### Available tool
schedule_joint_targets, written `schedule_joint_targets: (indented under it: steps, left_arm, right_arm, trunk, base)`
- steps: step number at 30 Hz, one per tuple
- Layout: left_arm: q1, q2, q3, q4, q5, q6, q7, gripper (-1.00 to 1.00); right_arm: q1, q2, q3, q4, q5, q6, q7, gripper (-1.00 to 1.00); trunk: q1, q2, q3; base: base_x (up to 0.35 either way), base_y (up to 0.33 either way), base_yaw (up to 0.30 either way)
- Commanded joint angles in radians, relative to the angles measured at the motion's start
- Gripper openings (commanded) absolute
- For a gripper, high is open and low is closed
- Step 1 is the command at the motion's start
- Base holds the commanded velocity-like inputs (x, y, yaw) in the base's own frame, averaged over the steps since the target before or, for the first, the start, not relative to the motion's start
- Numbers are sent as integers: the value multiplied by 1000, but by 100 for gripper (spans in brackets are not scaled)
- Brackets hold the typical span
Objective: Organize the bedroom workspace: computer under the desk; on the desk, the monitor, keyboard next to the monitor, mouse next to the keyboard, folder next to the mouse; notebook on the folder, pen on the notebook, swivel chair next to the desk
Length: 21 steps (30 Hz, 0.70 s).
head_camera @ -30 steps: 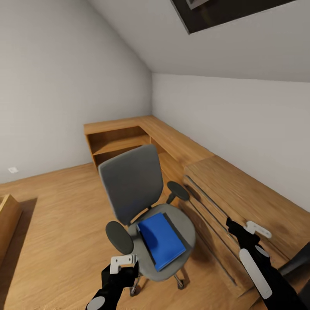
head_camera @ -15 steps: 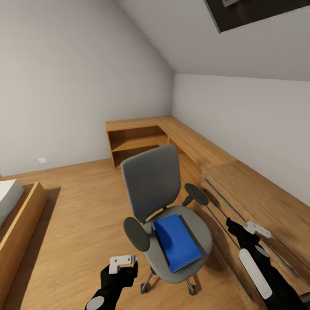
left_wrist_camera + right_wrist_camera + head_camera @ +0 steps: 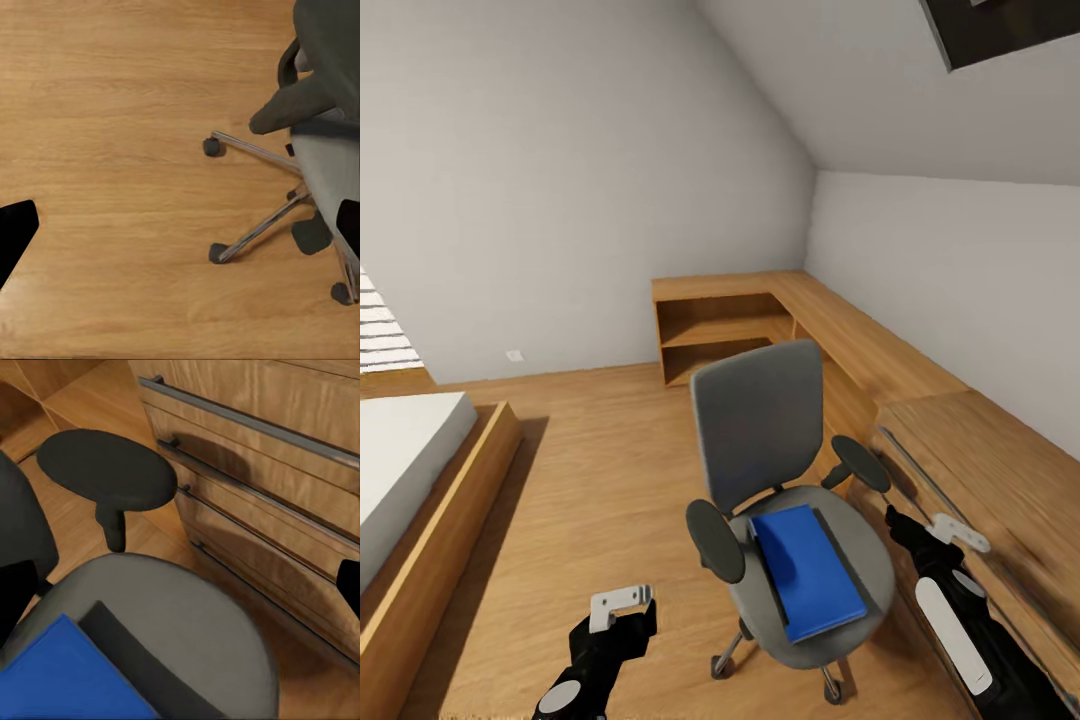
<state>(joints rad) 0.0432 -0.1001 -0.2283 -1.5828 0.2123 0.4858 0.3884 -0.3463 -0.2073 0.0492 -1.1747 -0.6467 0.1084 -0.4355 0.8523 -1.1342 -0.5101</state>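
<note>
The swivel chair [image 3: 762,425], with its grey seat and tall back, stands on the plank floor in the middle of the head view. The bright blue folder [image 3: 807,571] lies flat on the seat with a dark strip along one long edge. In the right wrist view the folder [image 3: 60,679] and a black armrest [image 3: 106,465] are close. My left gripper [image 3: 622,606] hangs open over the floor, left of the chair's chrome base [image 3: 259,191]. My right gripper [image 3: 951,534] is open beside the seat's right edge. The desk, monitor, keyboard, mouse, computer, notebook and pen are out of view.
A light wooden chest [image 3: 1000,480] with long bar handles stands right of the chair, close to my right arm. A low wooden shelf unit [image 3: 725,325] runs along the back corner. A bed [image 3: 410,470] in a wooden frame is at the left. Bare floor lies between the bed and the chair.
The whole view has swung to the left, so the bed has come into view and the chair sits further right in the picture. Both grippers remain open and empty.
</note>
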Motion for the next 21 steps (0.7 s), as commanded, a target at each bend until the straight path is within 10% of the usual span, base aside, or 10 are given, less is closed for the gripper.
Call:
schedule_joint_targets:
  steps: [1,21]
  left_arm:
    - [0,0,2,-2,11,2,9,100]
    - [0,-2,10,-3,10,2,10,100]
  right_arm:
    - [0,-1,3,-2,-5,4,-8,100]
    - [0,-1,3,-1,-5,8,-3,100]
  trunk:
    - [0,-1,-1]
    - [42,-78,-35]
  base:
    - [0,0,280]
    - [0,0,188]
